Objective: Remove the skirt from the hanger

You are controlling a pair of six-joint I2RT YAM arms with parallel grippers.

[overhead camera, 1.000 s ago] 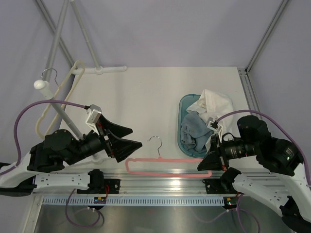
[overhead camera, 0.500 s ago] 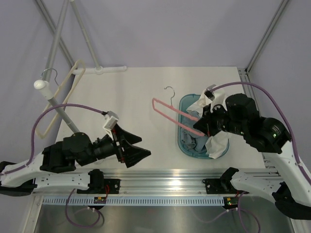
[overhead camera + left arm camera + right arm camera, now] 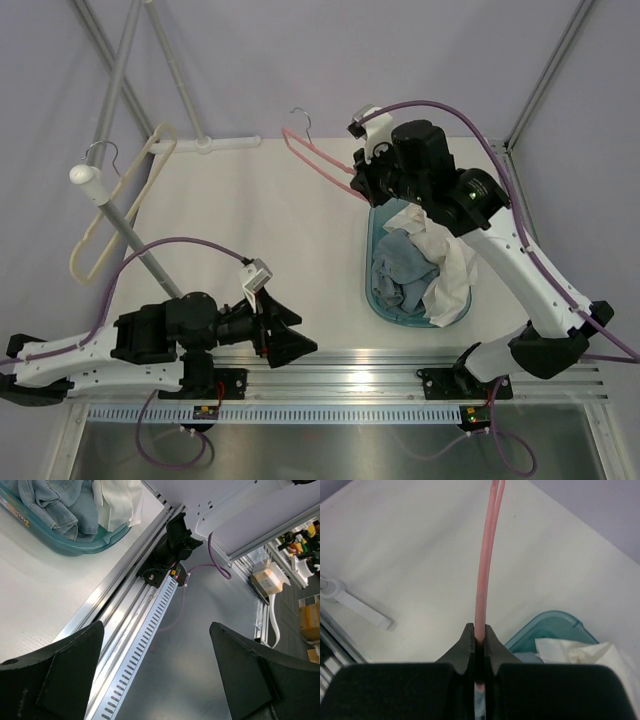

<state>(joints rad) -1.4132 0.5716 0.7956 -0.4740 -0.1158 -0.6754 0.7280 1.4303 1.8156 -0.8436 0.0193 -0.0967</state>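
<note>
My right gripper [image 3: 363, 186] is shut on a bare pink hanger [image 3: 318, 163] and holds it up over the far middle of the table, its metal hook [image 3: 300, 118] pointing away. In the right wrist view the pink rod [image 3: 487, 570] runs up from between my closed jaws [image 3: 479, 640]. A blue denim garment [image 3: 398, 272] and a white garment [image 3: 446, 262] lie in the teal basket [image 3: 374, 225]; I cannot tell which is the skirt. My left gripper [image 3: 292, 341] is open and empty by the front rail [image 3: 160, 670].
A cream hanger [image 3: 108, 215] hangs on the white rack pole [image 3: 128, 228] at the left. A white bar [image 3: 215, 143] lies at the table's far edge. The metal rail [image 3: 340, 375] runs along the front. The basket also shows in the left wrist view [image 3: 55, 541].
My right arm has lifted the pink hanger from the table's front edge, over the basket, to the far middle. My left gripper has drawn back and down toward the front rail.
</note>
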